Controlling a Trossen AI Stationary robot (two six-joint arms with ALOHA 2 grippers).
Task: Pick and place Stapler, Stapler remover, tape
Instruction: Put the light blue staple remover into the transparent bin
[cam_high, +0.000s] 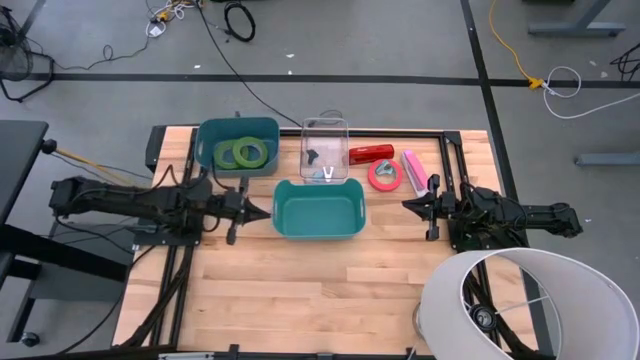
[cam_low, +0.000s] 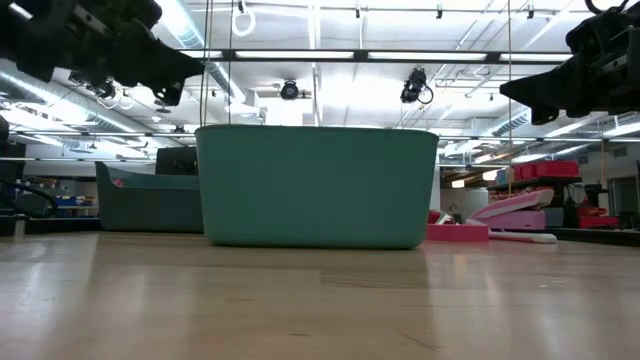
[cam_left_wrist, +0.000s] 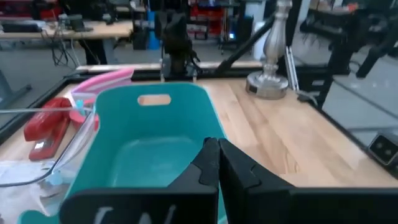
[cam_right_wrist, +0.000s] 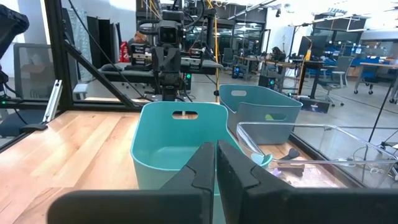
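Observation:
A red stapler (cam_high: 370, 153), a pink stapler (cam_high: 413, 170) and a pinkish-red tape roll (cam_high: 385, 175) lie flat on the table, right of a clear bin (cam_high: 325, 128). Small stapler removers (cam_high: 320, 165) lie inside the clear bin. Two green tape rolls (cam_high: 243, 152) lie in a dark teal bin (cam_high: 237, 128) at the far left. My left gripper (cam_high: 262, 211) is shut and hovers left of a light teal bin (cam_high: 318, 232). My right gripper (cam_high: 408, 206) is shut and hovers right of that bin. In the wrist views both grippers (cam_left_wrist: 217, 162) (cam_right_wrist: 216, 165) point at it.
A lamp with a white shade (cam_high: 530, 300) stands at the table's near right corner; its silver base (cam_left_wrist: 270, 81) shows in the left wrist view. Bare wood (cam_high: 300, 290) lies between the light teal bin and the near edge.

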